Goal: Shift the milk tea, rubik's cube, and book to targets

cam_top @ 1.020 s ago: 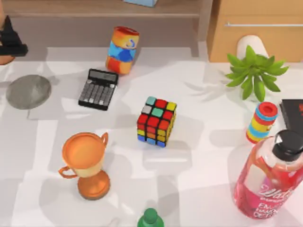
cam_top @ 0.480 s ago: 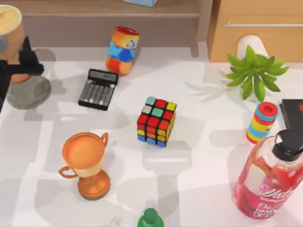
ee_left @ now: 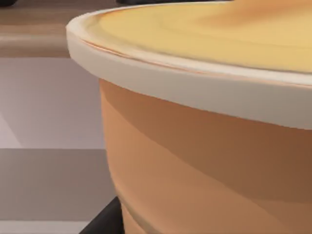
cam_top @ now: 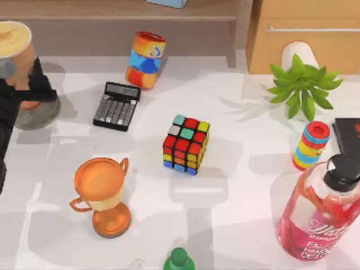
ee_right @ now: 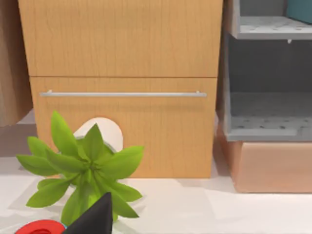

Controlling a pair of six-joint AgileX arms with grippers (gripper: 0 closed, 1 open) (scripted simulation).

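Milk tea, tall tapered orange-tan cup with creamy yellow top (cam_top: 14,48), upright at upper left of frame, pinched by left gripper (cam_top: 25,93), over far part of grey stone-like round disc (cam_top: 42,115). Whether cup touches disc: cannot tell. Left wrist view: cup wall (ee_left: 204,165) close. Black-framed rubik's cube (cam_top: 186,144) waits mid-table, well apart.

Bright, even rendered light, soft overlapping shadows (palest at the centre) across the table (cam_top: 236,185).
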